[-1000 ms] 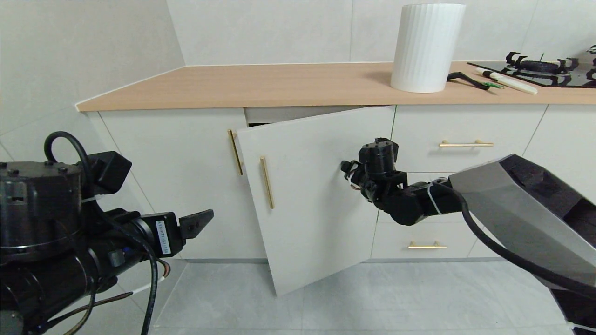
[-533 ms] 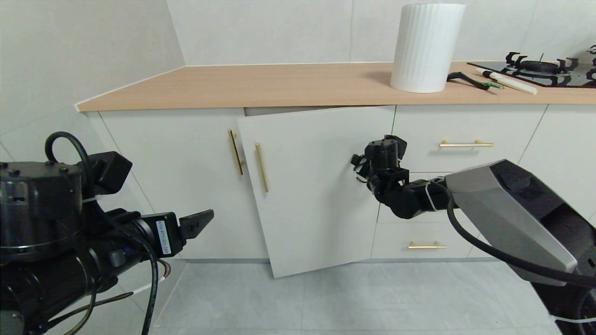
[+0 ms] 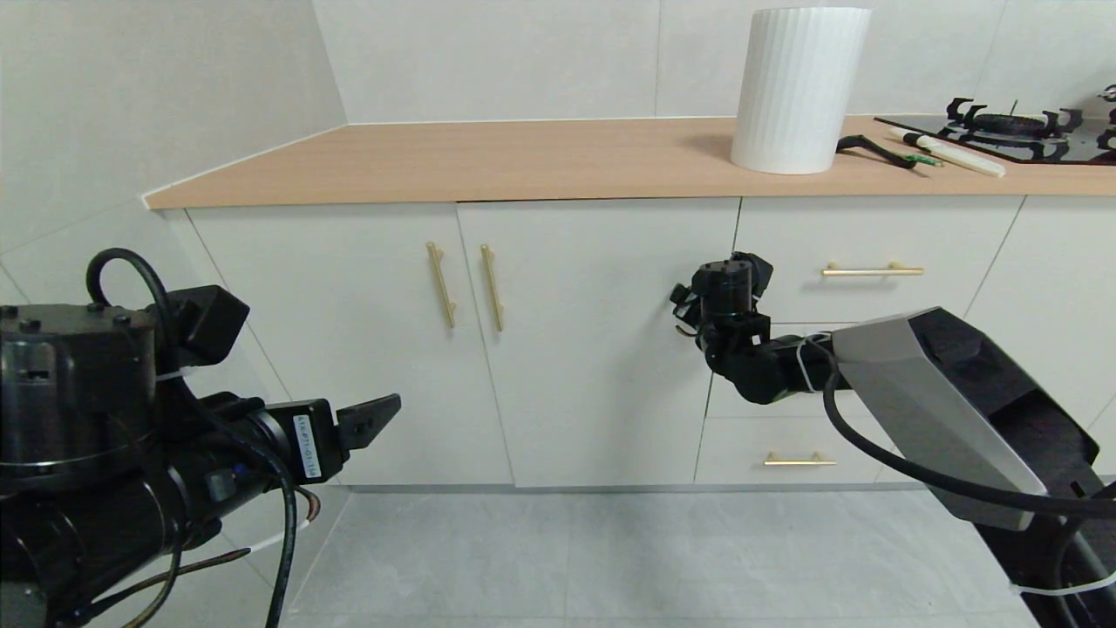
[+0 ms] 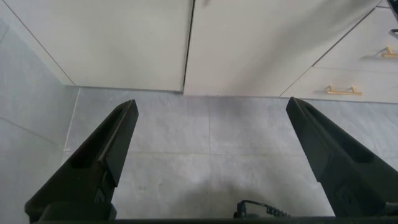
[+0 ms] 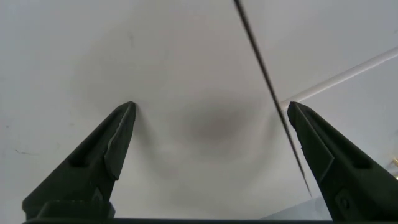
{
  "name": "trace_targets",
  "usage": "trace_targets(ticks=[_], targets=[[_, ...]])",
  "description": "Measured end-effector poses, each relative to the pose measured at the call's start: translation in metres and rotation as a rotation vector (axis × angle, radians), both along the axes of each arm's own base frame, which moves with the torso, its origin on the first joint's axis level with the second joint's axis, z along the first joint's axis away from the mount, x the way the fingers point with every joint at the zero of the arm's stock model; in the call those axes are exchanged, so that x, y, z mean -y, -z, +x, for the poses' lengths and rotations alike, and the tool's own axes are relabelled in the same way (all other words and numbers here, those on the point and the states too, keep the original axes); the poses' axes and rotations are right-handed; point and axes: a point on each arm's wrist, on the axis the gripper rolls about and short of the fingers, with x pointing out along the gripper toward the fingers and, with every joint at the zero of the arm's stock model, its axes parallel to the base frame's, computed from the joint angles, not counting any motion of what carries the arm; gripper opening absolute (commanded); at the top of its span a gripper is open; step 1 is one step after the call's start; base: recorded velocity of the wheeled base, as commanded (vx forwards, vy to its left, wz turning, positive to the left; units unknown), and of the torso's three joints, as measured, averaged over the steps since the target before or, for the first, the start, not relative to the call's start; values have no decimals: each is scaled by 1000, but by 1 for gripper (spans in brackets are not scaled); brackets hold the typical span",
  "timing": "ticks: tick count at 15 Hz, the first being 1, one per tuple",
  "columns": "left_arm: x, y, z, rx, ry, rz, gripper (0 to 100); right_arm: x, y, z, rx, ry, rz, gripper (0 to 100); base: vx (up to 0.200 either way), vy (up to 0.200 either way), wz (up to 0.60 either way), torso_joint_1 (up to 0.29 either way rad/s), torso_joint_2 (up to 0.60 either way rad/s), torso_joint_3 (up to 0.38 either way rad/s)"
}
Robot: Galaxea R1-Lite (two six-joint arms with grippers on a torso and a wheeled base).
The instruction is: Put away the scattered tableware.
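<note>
Head view: right arm (image 3: 767, 371) extended at the cabinet door (image 3: 593, 349); both arms' jaws spread.

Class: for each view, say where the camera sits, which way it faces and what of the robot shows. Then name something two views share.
Head view: on the robot's head, facing forward and down at the cabinet door and countertop; both arms show, left gripper and right gripper.
Left wrist view: on the left wrist, facing the floor at the cabinet door's foot between open fingers.
Right wrist view: on the right wrist, facing the door close up between open fingers.
Shared by head and left wrist views: the lower drawer handle.
</note>
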Motion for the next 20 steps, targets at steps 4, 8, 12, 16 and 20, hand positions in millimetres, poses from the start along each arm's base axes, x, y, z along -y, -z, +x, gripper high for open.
trace_targets(ticks=[4,8,12,16,20], targets=[[0,0,0,-1,0,0,100,3,2,2,0,11,-2,100,0,0,0,0,0,0],[0,0,0,-3,0,1,100,4,-1,0,-2,17,-3,100,0,0,0,0,0,0],[-2,-3,-4,9,6,7,100,7,-24,-20,-11,7,-6,100,0,0,0,0,0,0],[-12,-6,-10,34,-40,11,100,22,-73,-83,-27,-26,-24,100,0,0,0,0,0,0],[-30,-8,-33,86,-150,22,100,72,-122,-187,5,-41,-122,100,0,0,0,0,0,0]])
